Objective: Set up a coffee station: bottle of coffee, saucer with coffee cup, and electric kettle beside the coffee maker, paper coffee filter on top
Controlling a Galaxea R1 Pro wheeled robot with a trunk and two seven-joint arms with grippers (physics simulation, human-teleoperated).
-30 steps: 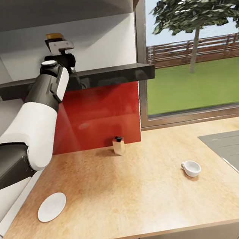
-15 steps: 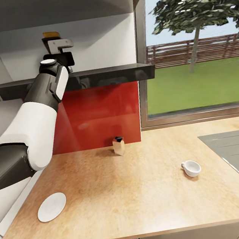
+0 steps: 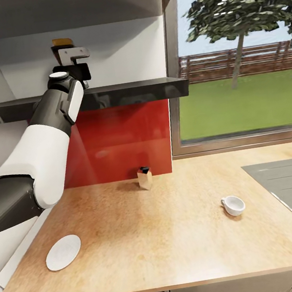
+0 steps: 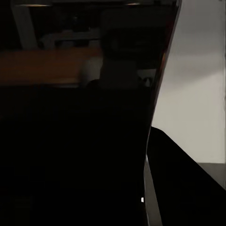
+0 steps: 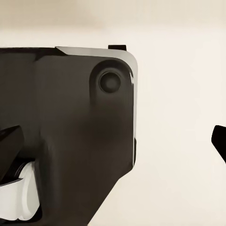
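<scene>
Three views, in turn. Head view: your left arm [image 3: 46,133] is raised to the kitchen shelf [image 3: 124,94] at 11 o'clock, left gripper [image 3: 67,52] at the bottle of coffee [image 3: 62,41], only its amber top visible. Jaws hidden by the wrist; can't tell wide or closed. On the worktop [image 3: 170,245]: saucer [image 3: 63,252] at 8 o'clock, coffee cup [image 3: 233,205] at 4, small black-capped tan item [image 3: 145,177] near centre by the red backsplash [image 3: 117,141].

Left wrist view: mostly dark, shelf edge and wall; grasp unconfirmed. Check grip before lifting, then pull straight out to clear the shelf lip.

Right wrist view: a dark body [image 5: 70,132] against a pale surface; jaw state unclear.
</scene>
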